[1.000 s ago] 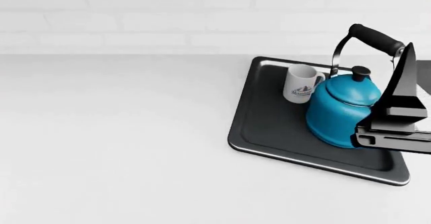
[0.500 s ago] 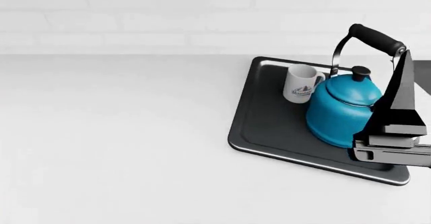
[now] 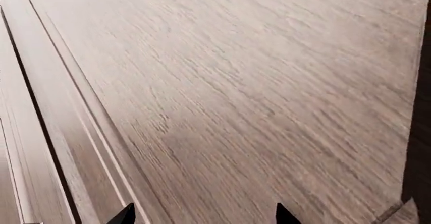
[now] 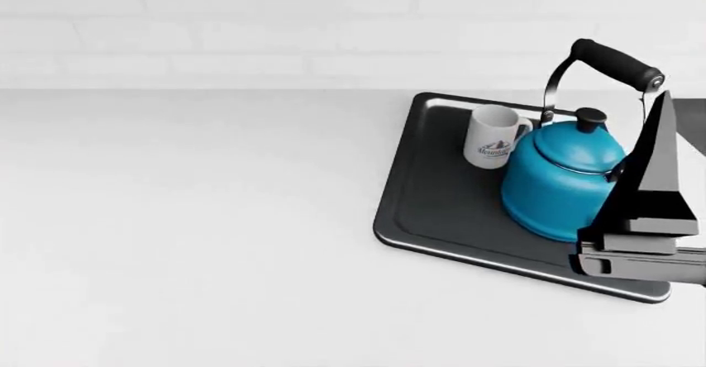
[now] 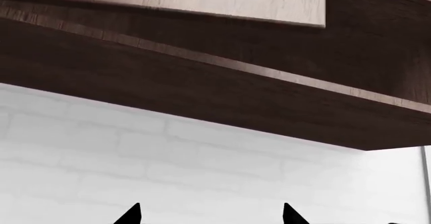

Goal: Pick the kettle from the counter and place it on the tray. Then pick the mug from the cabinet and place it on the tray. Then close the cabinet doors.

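Right gripper (image 4: 646, 218): nearest to you in the head view, a black wedge-shaped tool standing in front of the kettle's right side; in its wrist view the 2 fingertips (image 5: 130, 215) show well apart with nothing between them, so it is released and empty.
Left gripper (image 3: 202, 216): 2 dark tips spread wide, empty, pointing at a brown wood-grain cabinet door panel (image 3: 256, 98) that fills its view.
Black rectangular tray with raised rim (image 4: 441, 210): sits on the smooth white countertop (image 4: 188, 218); it carries both items.
Rounded teal-blue kettle with arched black handle (image 4: 557, 181): upright on the tray; likely the heaviest piece, glossy and slippery on the body, so you would take it by the handle's top grip.
Small white cylindrical mug with dark logo (image 4: 491, 138): upright on the tray, just beside the kettle, behind it; light, rigid, breakable; you would pinch its rim wall.
Remaining step: judging by this, only the doors are left; a door is stiff and hinged, so push flat on the panel near its free edge.
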